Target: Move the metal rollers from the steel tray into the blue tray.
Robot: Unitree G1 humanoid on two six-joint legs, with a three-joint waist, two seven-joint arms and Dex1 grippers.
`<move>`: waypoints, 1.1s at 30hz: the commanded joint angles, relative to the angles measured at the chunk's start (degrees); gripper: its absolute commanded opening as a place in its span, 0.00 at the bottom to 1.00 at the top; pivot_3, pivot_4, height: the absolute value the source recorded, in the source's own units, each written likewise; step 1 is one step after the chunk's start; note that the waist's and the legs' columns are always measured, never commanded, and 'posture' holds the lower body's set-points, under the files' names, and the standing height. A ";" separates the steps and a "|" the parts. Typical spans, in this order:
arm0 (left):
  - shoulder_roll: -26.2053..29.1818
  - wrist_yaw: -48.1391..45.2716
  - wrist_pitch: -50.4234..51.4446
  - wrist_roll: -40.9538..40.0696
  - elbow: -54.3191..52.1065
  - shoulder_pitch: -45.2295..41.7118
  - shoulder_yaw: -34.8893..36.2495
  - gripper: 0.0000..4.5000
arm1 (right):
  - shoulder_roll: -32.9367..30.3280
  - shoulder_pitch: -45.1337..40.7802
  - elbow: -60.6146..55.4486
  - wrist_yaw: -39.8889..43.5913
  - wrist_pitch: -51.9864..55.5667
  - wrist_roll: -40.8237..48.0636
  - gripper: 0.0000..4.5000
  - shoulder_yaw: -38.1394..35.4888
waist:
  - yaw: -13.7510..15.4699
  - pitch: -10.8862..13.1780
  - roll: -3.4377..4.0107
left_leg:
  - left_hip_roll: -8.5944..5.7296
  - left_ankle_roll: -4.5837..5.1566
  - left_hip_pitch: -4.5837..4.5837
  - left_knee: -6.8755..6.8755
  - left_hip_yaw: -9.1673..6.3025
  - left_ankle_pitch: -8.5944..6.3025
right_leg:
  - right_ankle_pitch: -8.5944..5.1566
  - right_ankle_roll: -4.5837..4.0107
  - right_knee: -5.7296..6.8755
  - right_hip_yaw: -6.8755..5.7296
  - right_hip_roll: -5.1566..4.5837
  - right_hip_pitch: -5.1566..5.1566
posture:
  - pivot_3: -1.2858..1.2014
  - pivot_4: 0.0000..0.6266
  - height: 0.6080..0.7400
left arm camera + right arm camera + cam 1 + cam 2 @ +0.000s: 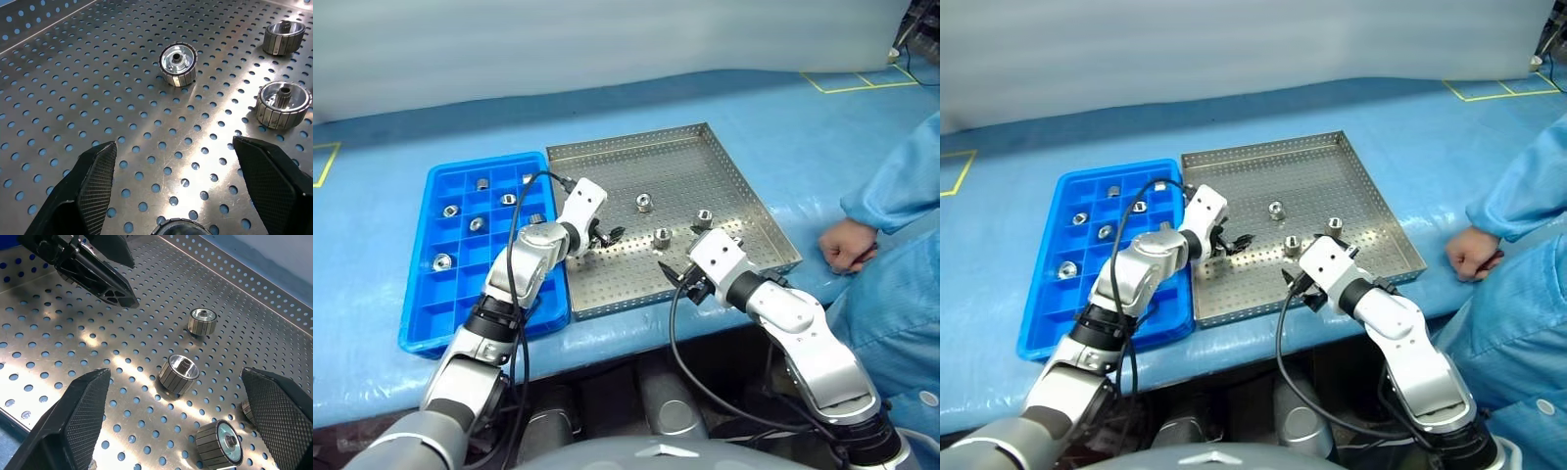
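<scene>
Left gripper [604, 235] is hanging open and empty over the steel tray [749, 186] mid-frame, right gripper [677, 278] open too, and the rollers [644, 203] sitting there are looking small, hard, slick, so probably pinching across the ribbed sides, while the blue tray [419, 304] at left is holding several.

A blue-covered table [724, 98] bears the blue tray [421, 323] beside the steel tray [759, 211].
</scene>
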 commanded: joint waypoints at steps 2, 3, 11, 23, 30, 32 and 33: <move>-0.29 -0.14 -1.36 0.97 -0.03 -0.40 0.56 0.91 | 0.24 -0.17 -1.64 -0.31 -1.17 -0.38 1.00 -0.28 | 0.06 0.00 0.00 | 0.00 0.00 0.00 0.00 -0.01 0.00 | 0.00 0.00 0.00 0.00 -0.01 0.00 | 0.35 0.24 1.00; -0.50 -0.26 -1.35 1.18 0.48 -0.33 0.13 0.91 | 0.33 -0.31 -1.55 -0.32 -1.19 -0.39 1.00 -0.25 | 0.08 0.00 0.00 | 0.00 -0.01 0.00 0.00 0.00 0.00 | 0.00 0.00 -0.01 0.00 -0.01 0.01 | 0.35 0.24 1.00; -1.29 -2.26 -1.97 2.50 1.82 0.16 -2.30 0.91 | -0.06 -0.37 -1.73 -0.07 -1.03 -0.73 1.00 -0.43 | 0.00 0.00 0.00 | 0.00 0.00 0.00 0.00 0.00 0.00 | 0.00 0.00 0.00 0.00 -0.01 0.00 | 0.34 0.24 1.00; -1.48 -3.79 -0.15 5.93 4.03 -0.47 -5.35 0.83 | -0.28 -0.04 -2.21 -0.10 -0.71 -1.20 1.00 -1.29 | -0.06 -0.05 0.07 | 0.00 -0.01 0.00 0.01 -0.01 -0.01 | 0.00 0.01 0.00 0.00 -0.02 0.03 | 0.34 0.24 1.00; -0.73 -5.79 1.89 3.38 -0.32 0.29 -2.74 0.33 | -0.47 -0.17 -2.05 0.06 -0.75 -1.22 1.00 -1.50 | -0.19 -0.05 0.08 | 0.00 -0.01 0.00 0.01 -0.01 -0.01 | 0.00 0.01 0.01 0.00 -0.02 0.02 | 0.34 0.24 1.00; -0.58 -6.44 1.77 2.07 -1.88 0.44 -1.26 0.21 | -0.45 -0.38 -1.79 0.11 -0.84 -1.23 1.00 -1.40 | -0.19 -0.05 0.08 | 0.00 -0.01 0.00 0.01 -0.01 -0.01 | 0.00 0.01 0.00 0.00 -0.02 0.02 | 0.35 0.24 1.00; -0.90 -6.66 1.75 0.96 -2.48 0.45 -0.03 0.21 | -0.44 -0.50 -1.61 0.13 -0.91 -1.28 1.00 -1.26 | -0.18 -0.05 0.08 | 0.00 -0.01 0.00 0.00 -0.01 -0.01 | 0.00 0.01 0.00 0.00 -0.02 0.01 | 0.35 0.24 1.00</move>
